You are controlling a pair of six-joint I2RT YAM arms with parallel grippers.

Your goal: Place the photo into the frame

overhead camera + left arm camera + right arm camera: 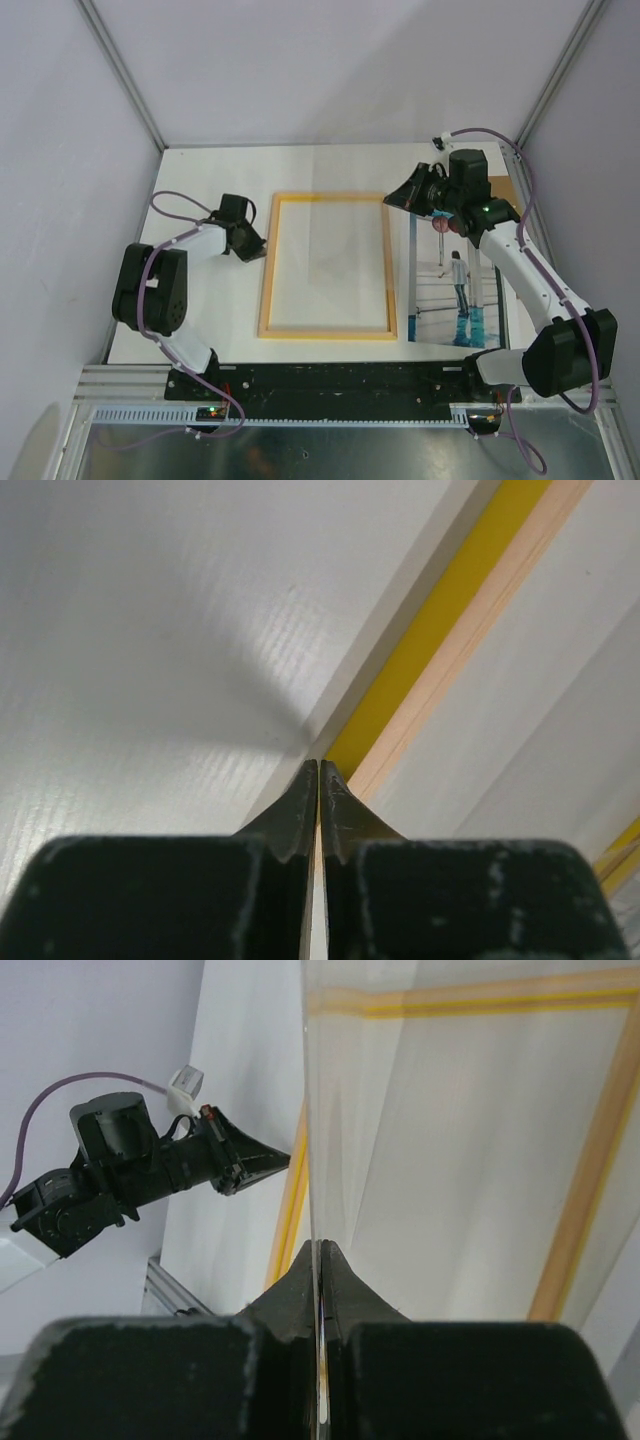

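Observation:
The yellow frame point(268, 280) lies flat mid-table. My left gripper point(262, 245) is at its left bar. In the left wrist view the gripper point(319, 765) is shut, with nothing pinched, its tips at the frame's yellow strip point(440, 620). My right gripper point(400, 196) is at the frame's far right corner. In the right wrist view it point(320, 1245) is shut on the edge of a thin clear sheet point(450, 1160), and the frame's bars point(585, 1190) show through the sheet. The photo point(458, 290) lies face up to the right of the frame, its top end hidden under the right arm.
A brown board point(503, 188) shows behind the right arm at the far right. Grey enclosure walls stand on the left, the right and the far side. A black and aluminium rail point(330, 380) runs along the near edge. The left arm point(130, 1175) shows in the right wrist view.

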